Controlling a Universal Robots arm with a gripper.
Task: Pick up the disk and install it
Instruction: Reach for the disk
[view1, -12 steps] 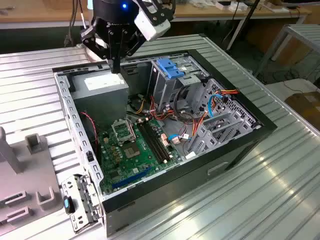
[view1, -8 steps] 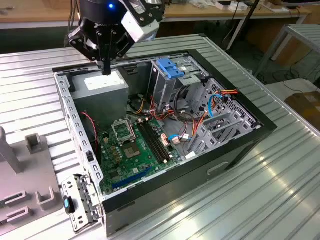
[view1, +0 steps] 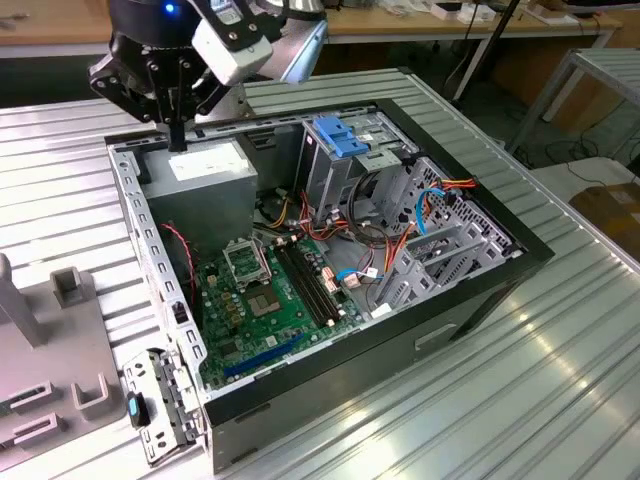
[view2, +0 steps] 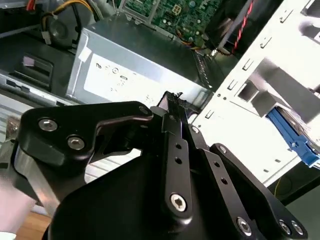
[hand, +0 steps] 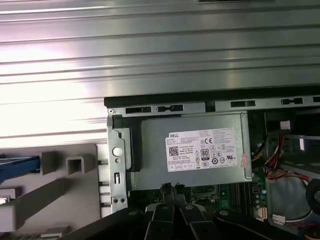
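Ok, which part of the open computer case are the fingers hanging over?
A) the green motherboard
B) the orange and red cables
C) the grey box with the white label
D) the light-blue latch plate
C: in the exterior view the gripper hangs just above the grey box with the white label, well apart from the motherboard and the latch plate.

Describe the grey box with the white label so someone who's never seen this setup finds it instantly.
Find the open computer case on the ribbed metal table. In its corner beneath the gripper lies a grey metal box; unlike the green board beside it, it carries a large white label.
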